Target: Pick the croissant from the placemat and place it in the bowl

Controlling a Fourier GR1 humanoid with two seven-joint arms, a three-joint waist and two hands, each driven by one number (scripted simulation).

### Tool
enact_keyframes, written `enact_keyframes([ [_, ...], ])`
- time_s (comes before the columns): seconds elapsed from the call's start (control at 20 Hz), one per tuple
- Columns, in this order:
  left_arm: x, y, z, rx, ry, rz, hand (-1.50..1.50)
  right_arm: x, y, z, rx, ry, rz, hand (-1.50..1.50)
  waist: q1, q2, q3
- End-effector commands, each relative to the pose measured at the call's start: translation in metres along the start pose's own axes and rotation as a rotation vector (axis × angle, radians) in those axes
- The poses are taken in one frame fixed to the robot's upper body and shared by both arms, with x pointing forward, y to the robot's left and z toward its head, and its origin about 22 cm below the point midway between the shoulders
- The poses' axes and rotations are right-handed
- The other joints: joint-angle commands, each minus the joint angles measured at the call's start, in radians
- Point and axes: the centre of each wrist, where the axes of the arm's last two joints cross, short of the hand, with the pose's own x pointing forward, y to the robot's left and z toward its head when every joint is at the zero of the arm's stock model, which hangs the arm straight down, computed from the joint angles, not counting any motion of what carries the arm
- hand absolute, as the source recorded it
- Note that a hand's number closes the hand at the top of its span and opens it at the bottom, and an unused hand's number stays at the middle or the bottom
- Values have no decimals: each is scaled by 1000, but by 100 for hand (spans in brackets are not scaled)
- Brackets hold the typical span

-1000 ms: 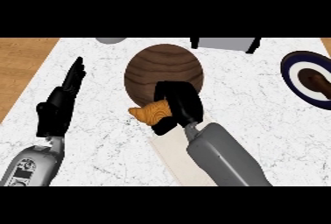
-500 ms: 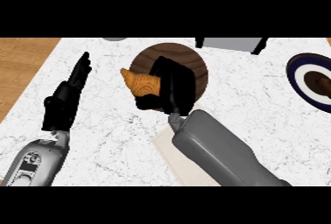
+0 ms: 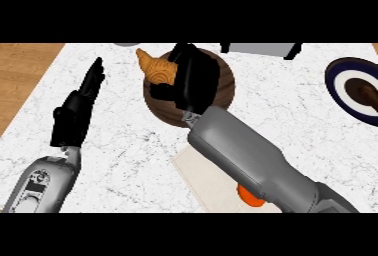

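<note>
Right hand (image 3: 193,75): over the bowl (image 3: 225,89), palm down, hiding most of the bowl's inside. Fingers curled, gripping the croissant (image 3: 156,67).

Croissant: held at the bowl's upper-left rim, partly over the rim, its pointed end sticking up and left past the bowl's edge. Whether it touches the bowl I cannot tell. Well apart from the placemat (image 3: 210,180).

Bowl: dark brown wood, round, standing on the white marbled surface (image 3: 295,120) near the top middle of the view.

Right forearm (image 3: 247,162): grey, runs from the lower right corner up to the bowl, crossing the placemat.

Placemat: pale beige, below the bowl, largely covered by the forearm. A small orange thing (image 3: 251,196) shows at the forearm's lower edge; too hidden to name.

Left hand (image 3: 74,112): at the view's left, resting, fingers straight and open, pointing up. It holds nothing and is apart from the bowl.

Plate (image 3: 339,75): dark blue with a pale ring, at the right edge, something brown on it.

Grey box (image 3: 258,48): top edge, right of the bowl, cut off by the frame.
</note>
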Motion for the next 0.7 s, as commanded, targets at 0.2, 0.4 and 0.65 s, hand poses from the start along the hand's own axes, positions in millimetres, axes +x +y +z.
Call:
enact_keyframes([
  [0.2,-5,2,5,33,8,-2,0,-23,27,-17,-155,143,132,150,-37,-1,2],
  [0.4,-7,17,3,43,23,-10,0,-49,40,-21,-195,172,254,150,-38,1,2],
  [0.65,1,15,0,39,-9,-2,0,-70,42,-43,-222,213,324,150,-35,13,3],
])
